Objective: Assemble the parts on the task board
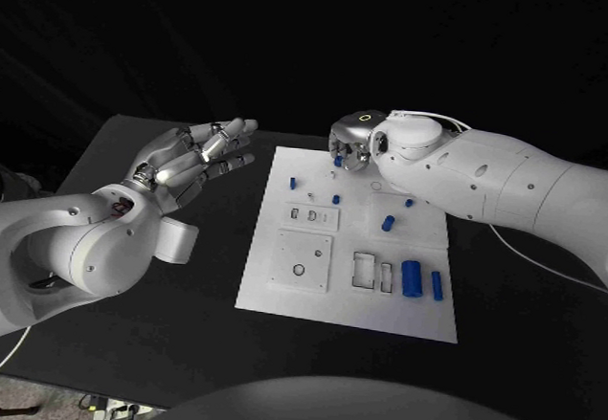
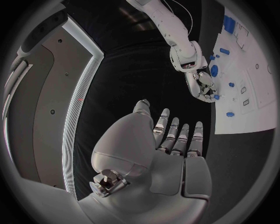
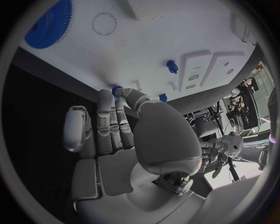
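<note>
The white task board (image 1: 358,300) lies mid-table. At its far edge my right hand (image 1: 355,135) points down, thumb and a finger letting go of a small blue part (image 1: 338,160); the right wrist view shows those fingertips (image 3: 125,93) still close to the part (image 3: 118,88). Left of the board my left hand (image 1: 191,160) hovers with fingers straight and apart, holding nothing; its flat palm (image 2: 169,154) shows in the left wrist view. Small blue pegs (image 1: 293,183) (image 1: 336,200), a short cylinder (image 1: 391,222) and a big cylinder (image 1: 412,278) lie on the board.
A blue bar (image 1: 438,284) lies beside the big cylinder, with two open slots (image 1: 365,270) to their left. Two inset plates (image 1: 303,261) (image 1: 309,214) sit on the board's left half. A blue gear (image 3: 49,23) lies under the right wrist. Black table (image 1: 172,336) surrounds the board.
</note>
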Tool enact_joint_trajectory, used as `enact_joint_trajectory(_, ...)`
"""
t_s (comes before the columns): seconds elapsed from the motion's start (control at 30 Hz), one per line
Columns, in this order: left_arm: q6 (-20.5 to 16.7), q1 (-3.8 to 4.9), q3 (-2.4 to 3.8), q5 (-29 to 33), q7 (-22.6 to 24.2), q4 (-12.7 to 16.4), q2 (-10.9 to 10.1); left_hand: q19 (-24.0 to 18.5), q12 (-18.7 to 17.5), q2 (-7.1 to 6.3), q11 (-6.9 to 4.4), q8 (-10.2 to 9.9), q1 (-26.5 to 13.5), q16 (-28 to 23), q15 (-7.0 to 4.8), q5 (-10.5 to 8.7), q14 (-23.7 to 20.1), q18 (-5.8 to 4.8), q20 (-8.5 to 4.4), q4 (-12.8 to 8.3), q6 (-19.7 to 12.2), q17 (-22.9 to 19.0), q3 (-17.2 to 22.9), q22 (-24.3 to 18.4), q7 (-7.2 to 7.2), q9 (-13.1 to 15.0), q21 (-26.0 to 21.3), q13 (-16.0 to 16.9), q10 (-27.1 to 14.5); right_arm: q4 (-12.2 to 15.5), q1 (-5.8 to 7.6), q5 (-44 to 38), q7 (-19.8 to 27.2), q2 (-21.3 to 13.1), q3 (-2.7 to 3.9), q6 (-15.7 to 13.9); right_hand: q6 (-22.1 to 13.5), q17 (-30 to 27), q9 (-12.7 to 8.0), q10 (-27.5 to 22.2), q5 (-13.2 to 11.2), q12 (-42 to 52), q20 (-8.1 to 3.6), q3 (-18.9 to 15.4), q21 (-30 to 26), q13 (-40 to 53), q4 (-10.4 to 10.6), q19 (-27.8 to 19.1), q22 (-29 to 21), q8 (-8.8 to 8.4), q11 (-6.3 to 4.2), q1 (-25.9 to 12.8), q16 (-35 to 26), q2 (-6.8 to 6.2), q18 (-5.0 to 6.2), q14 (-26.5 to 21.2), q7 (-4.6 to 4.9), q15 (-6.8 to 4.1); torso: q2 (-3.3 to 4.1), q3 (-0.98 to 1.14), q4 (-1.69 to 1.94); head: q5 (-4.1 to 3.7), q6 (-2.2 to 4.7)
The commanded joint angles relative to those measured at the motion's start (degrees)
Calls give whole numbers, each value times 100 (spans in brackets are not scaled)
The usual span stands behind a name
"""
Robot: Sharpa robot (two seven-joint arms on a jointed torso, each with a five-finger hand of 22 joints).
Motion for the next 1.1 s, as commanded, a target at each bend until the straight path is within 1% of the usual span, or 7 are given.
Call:
enact_joint_trajectory(0.03, 109, 8, 5, -33, 7, 2, 22, 29, 15, 12, 20, 24, 67, 30, 52, 24, 2, -38, -3, -11, 51, 5, 25, 6, 49, 8, 34, 7, 18, 21, -22, -72, -48, -21, -13, 220, -97, -10, -48, -101, -170, -126, -6, 47, -37, -49, -6, -58, 341, -103, 33, 9, -36, -4, 11, -30, 13, 30, -2, 2, 4, 3, 0)
enact_joint_trajectory(0.13, 111, 8, 5, -32, 0, -5, 31, 29, 15, 12, 20, 24, 67, 30, 52, 24, 2, -38, -3, -11, 51, 5, 25, 6, 49, 8, 34, 7, 18, 36, -27, -56, -67, -40, -13, 221, -350, -12, -186, -294, -669, -392, 9, 83, -96, -159, 19, -116, 314, -336, 78, -55, -51, -39, 22, -49, -35, 68, -4, 3, 5, 7, 0)
enact_joint_trajectory(0.3, 116, 8, 5, -31, -13, -20, 41, 34, 9, 13, 24, 26, 67, 33, 56, 25, 3, -41, -2, -10, 47, 5, 26, 8, 53, 7, 37, 6, 20, 94, -35, -41, -58, -108, -13, 115, -1513, -54, -704, -1271, -1794, -1080, 116, -204, -502, -368, 56, -531, 48, -619, 177, -112, -179, -181, 110, -262, -555, 176, -7, 3, 6, 16, 0)
enact_joint_trajectory(0.6, 123, 7, 4, -31, -37, -37, 16, 37, -27, 9, 37, 21, 70, 39, 67, 26, 4, -51, -1, -11, 11, 5, 24, 8, 64, 1, 40, 1, 9, 623, 25, 226, 251, -606, -13, -750, -2098, -69, -1403, -1693, -2196, -1354, 219, -872, -867, -291, 262, -740, -102, -643, 186, -50, -210, -148, 173, -404, -850, 211, 6, -14, -12, 21, 0)
enact_joint_trajectory(0.77, 114, 7, 4, -31, -33, -28, -8, 43, -24, 8, 40, 23, 71, 46, 70, 27, 7, -55, -1, -12, 13, 6, 23, 11, 67, 1, 46, 1, 10, 1297, 223, 775, 352, -1196, -14, -940, -2327, -129, -1736, -1508, -2247, -1175, 258, -1034, -1551, -153, 391, -1402, -521, -655, 269, 37, -348, -26, 322, -706, -793, 301, 21, -12, -4, -35, 0)
enact_joint_trajectory(0.97, 111, 7, 4, -31, -31, -41, -10, 48, -11, 7, 53, 43, 78, 54, 76, 32, 9, -64, -1, -14, 65, 6, 25, 12, 78, 7, 50, 3, 16, 2058, 452, 1185, 362, -1949, -17, -1064, -1362, -484, -1633, -97, -2199, -1, 387, -988, -3382, 361, 458, -3001, -1593, -445, 198, 226, -1232, 177, 566, -1481, -437, 426, 43, -22, -36, -49, 0)
enact_joint_trajectory(1.1, 127, 7, 4, -31, -29, -74, 33, 63, 49, 8, 81, 68, 88, 75, 84, 37, 19, -81, -1, -14, 97, 8, 28, 16, 97, 11, 63, 10, 47, 2383, 519, 1279, 372, -2385, -22, -1158, -777, 542, -1514, 263, -2245, 2565, 422, -1231, -3296, 2401, 576, -2637, -1481, -230, -10, 130, -206, 154, 559, -634, -257, 151, 52, -20, -43, -85, 0)
